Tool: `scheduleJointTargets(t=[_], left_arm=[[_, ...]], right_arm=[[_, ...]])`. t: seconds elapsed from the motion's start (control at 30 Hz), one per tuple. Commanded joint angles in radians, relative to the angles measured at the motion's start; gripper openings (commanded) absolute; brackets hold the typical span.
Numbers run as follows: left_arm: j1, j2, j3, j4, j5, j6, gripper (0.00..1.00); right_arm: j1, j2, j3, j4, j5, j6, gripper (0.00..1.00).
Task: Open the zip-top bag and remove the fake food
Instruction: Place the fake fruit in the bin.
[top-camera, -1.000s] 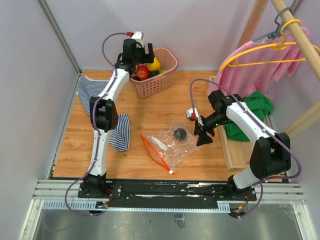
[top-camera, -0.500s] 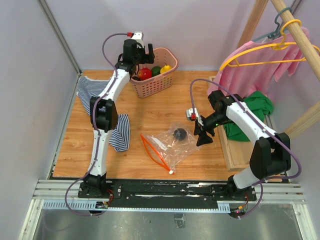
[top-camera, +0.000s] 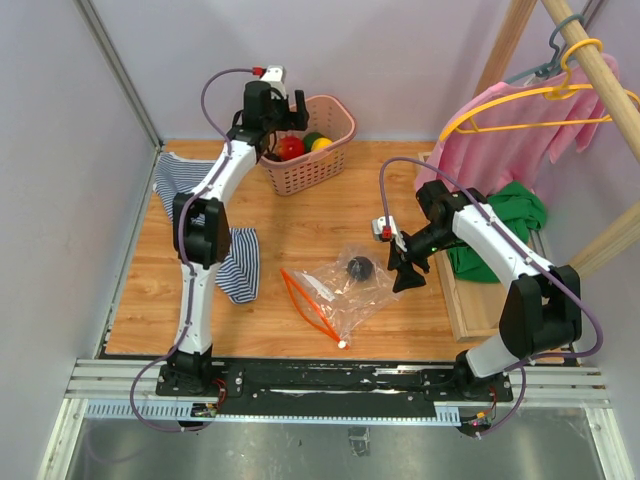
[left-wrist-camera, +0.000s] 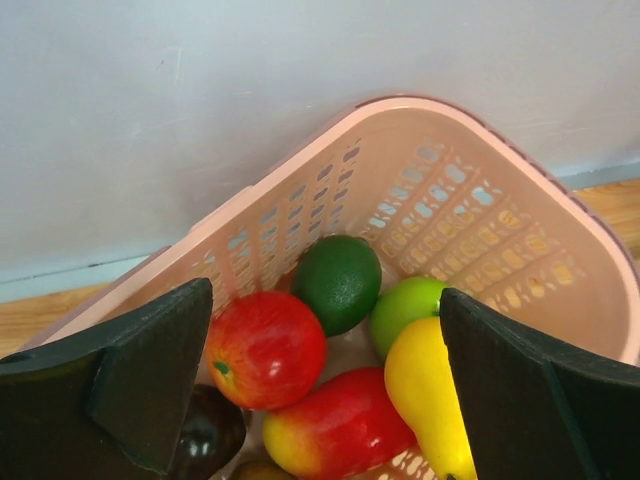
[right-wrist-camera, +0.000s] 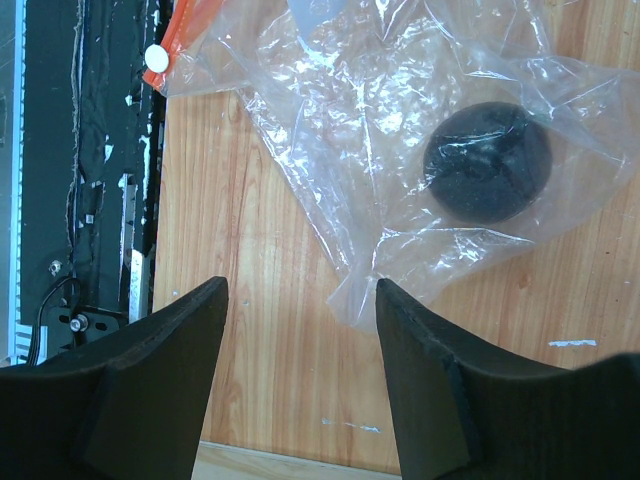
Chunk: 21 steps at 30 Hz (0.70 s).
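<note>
The zip-top bag (top-camera: 338, 287) lies crumpled at mid-table, its orange zip strip (top-camera: 305, 300) toward the near left. One dark round fake food piece (top-camera: 360, 267) is still inside it (right-wrist-camera: 487, 160). My right gripper (top-camera: 405, 268) hovers open just right of the bag, and the bag's corner (right-wrist-camera: 365, 300) lies below its jaws (right-wrist-camera: 300, 290) without being pinched. My left gripper (top-camera: 283, 108) stands wide open and empty over the pink basket (top-camera: 335, 150). Below it (left-wrist-camera: 325, 300) lie a red apple (left-wrist-camera: 265, 350), a dark green fruit (left-wrist-camera: 338, 282), a light green one (left-wrist-camera: 410, 312), a yellow pear (left-wrist-camera: 430, 395) and a red-yellow piece (left-wrist-camera: 335, 425).
A striped cloth (top-camera: 205, 215) lies along the left side beneath the left arm. At the right, a raised wooden board (top-camera: 475, 300) carries a green cloth (top-camera: 505, 225). Above it, a pink garment (top-camera: 520, 120) hangs from a yellow hanger on a wooden pole. The rear wall stands close behind the basket.
The yellow fruit under my left gripper has dropped and settled among the others in the basket. The left gripper has drifted slightly toward the front. The right arm and the bag have not moved.
</note>
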Motion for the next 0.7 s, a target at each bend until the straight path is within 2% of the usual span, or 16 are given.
scheduleJointTargets(t=[0.0,0.67], left_arm=[[-0.007,-0.116,-0.049,0.085,0.019,0.001,0.99],[-0.015,-0.329,-0.221,0.114,0.185,-0.013,0.99]], right_arm=[[-0.024,0.006,0.023,-0.029,0.0,-0.005,0.62],[-0.025,-0.008,0.019,-0.014,-0.012,0.003,0.63]])
